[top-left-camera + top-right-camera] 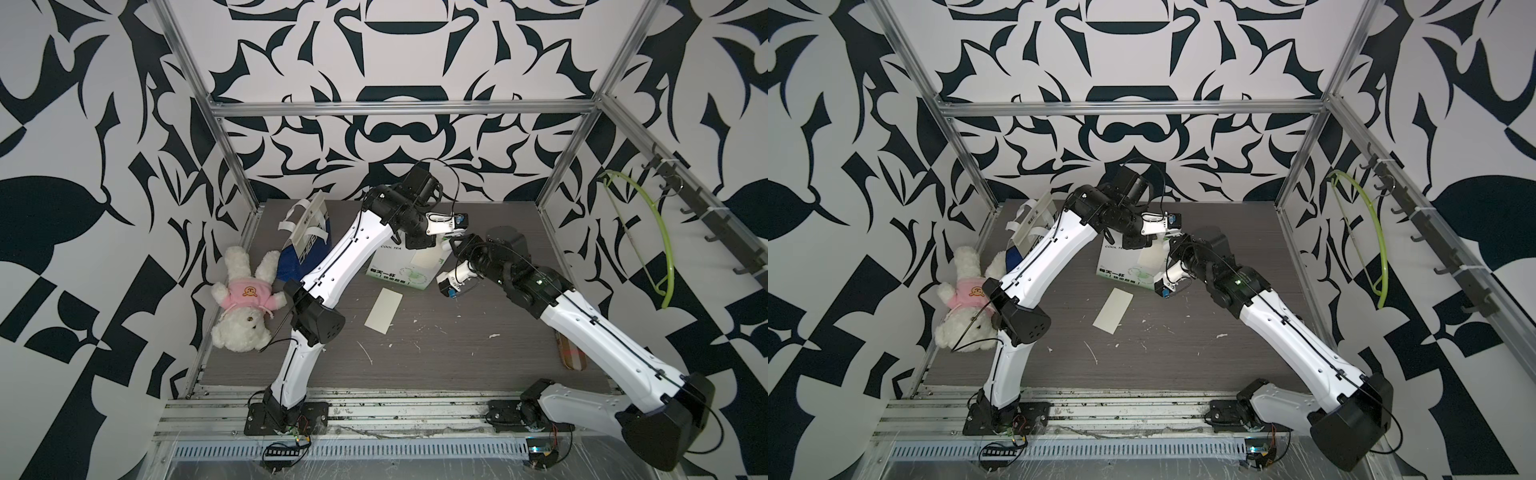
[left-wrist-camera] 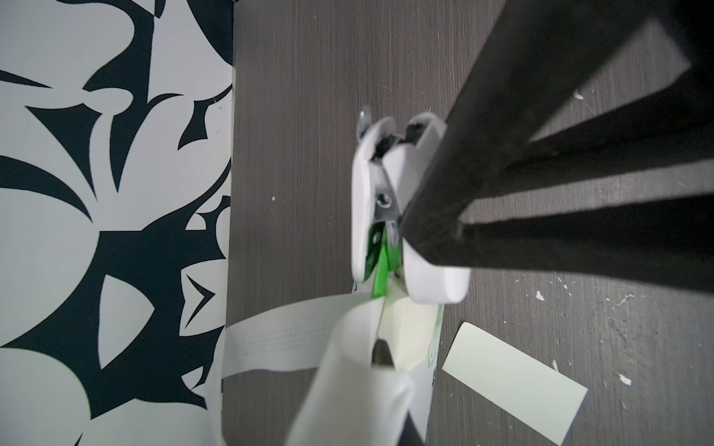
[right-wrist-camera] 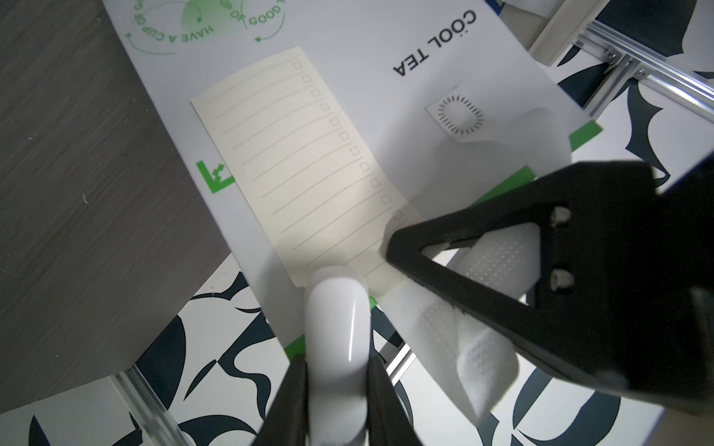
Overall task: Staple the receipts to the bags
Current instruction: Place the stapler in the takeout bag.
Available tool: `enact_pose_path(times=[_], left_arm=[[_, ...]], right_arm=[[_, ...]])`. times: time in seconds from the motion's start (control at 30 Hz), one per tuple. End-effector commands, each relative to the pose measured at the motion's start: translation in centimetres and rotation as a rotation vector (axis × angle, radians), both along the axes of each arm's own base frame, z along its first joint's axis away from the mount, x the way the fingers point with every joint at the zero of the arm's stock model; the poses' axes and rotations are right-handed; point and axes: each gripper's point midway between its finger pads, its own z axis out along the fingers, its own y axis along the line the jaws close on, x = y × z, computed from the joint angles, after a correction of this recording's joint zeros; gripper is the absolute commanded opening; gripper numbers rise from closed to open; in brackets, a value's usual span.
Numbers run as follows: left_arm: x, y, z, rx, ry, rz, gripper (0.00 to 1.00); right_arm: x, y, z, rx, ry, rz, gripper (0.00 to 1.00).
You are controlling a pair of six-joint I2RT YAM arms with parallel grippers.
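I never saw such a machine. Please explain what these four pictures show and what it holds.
These are two robot arms at the front of a table, each ending in a two-fingered gripper. Two pictures look down from overhead; two come from cameras on the wrists. On the table are a green-and-white bag, a loose paper slip, a blue bag and a teddy bear. The left gripper is shut on the green-and-white bag's top edge, at the corner of another slip on it. The right gripper holds a white stapler, its mouth over that slip's end.
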Motion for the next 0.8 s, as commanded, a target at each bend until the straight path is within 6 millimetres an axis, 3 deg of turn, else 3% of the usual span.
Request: enact_pose_path(times=[0.0,0.37,0.77], left_arm=[[-0.1,-0.9,0.8,-0.040,-0.008,-0.015,0.00],[-0.1,-1.3,0.7,-0.045,-0.009,-0.019,0.00],[-0.6,-1.5,0.9,-0.056,0.003,-0.033,0.00]], right_arm=[[-0.7,1.3,2.1,-0.135,-0.113,0.140,0.00],[-1.5,2.4,2.2,-0.109,-0.092,0.164,0.00],[0.0,1.7,1.4,-0.156,-0.085,0.089,0.00]])
